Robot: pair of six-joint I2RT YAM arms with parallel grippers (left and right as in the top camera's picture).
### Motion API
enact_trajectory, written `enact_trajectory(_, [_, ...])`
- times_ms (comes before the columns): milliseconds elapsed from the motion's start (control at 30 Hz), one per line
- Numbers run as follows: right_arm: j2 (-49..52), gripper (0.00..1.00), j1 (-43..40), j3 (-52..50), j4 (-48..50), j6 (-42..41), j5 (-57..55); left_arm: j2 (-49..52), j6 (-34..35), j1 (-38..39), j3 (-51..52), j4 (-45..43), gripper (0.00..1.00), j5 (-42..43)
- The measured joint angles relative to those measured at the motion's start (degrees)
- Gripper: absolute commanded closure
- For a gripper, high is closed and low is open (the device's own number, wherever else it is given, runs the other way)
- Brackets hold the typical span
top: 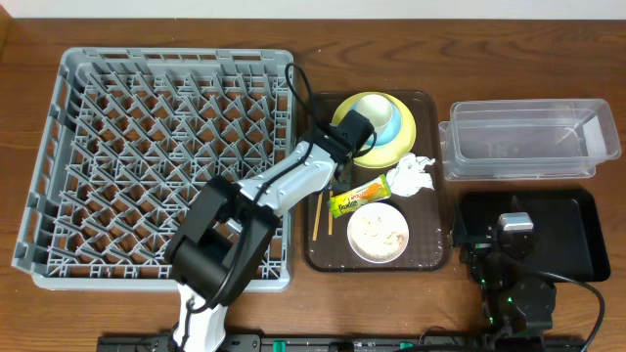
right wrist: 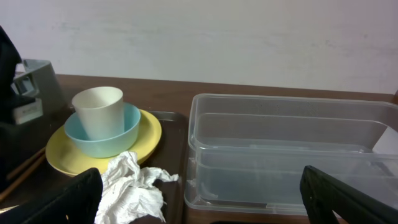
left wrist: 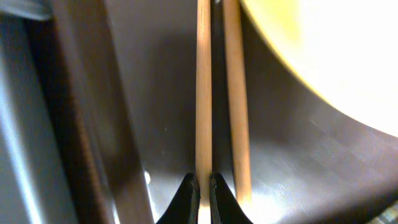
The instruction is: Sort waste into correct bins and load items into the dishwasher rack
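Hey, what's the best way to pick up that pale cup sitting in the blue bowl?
Probably by its rim, from above. The pale cup stands upright, mouth open, inside the blue bowl, which hides its lower wall, so a side approach would likely hit the bowl. Drop one jaw inside, one outside, and pinch the wall.

Lab: robot arm [top: 284, 186], wood table [top: 29, 29]

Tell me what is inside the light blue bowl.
A small pale cup stands upright inside the light blue bowl. The bowl's floor beneath it is covered; anything else there cannot be seen.
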State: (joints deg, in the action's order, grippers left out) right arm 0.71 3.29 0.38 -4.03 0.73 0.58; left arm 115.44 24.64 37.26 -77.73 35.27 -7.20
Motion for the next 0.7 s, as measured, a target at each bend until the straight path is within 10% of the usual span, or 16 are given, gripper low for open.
enact_trajectory(433, [0.00,0.01,0.00,0.00,0.00,0.00,0.00,-30.32,-3.13,-6.03,-2.75,2.40,0.94,-0.98])
enact_trajectory(700, [0.00,0.01,0.00,0.00,0.00,-0.02,0.00,-29.49,-4.59,-14.32,-1.05,8.35,0.94,-1.97])
